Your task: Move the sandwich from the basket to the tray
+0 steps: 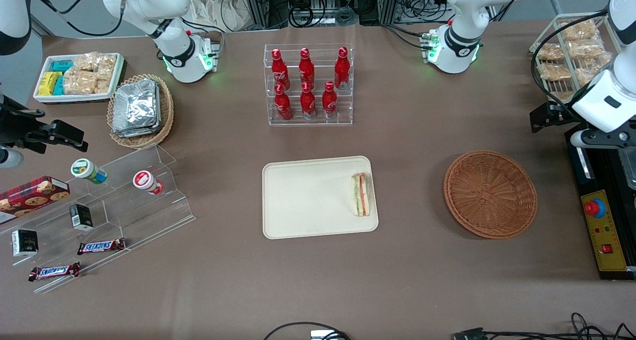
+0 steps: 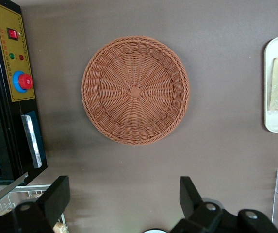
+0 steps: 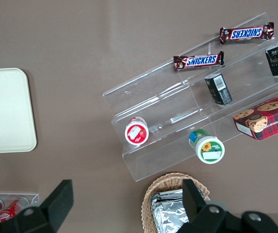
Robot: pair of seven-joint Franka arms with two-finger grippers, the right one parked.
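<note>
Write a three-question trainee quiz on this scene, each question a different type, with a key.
1. True or false: the sandwich lies on the tray.
2. What does the brown basket hold? A) foil packets B) nothing C) the sandwich
3. Fill in: the left arm's gripper is ____ and holds nothing, toward the working arm's end of the table.

Key
1. True; it lies by the tray edge nearest the basket.
2. B.
3. Open; its fingers stand wide apart.

basket (image 1: 490,194): woven wicker, rough | tray (image 1: 298,201): smooth matt plastic | pincer (image 2: 124,194): matt black, raised above table
</note>
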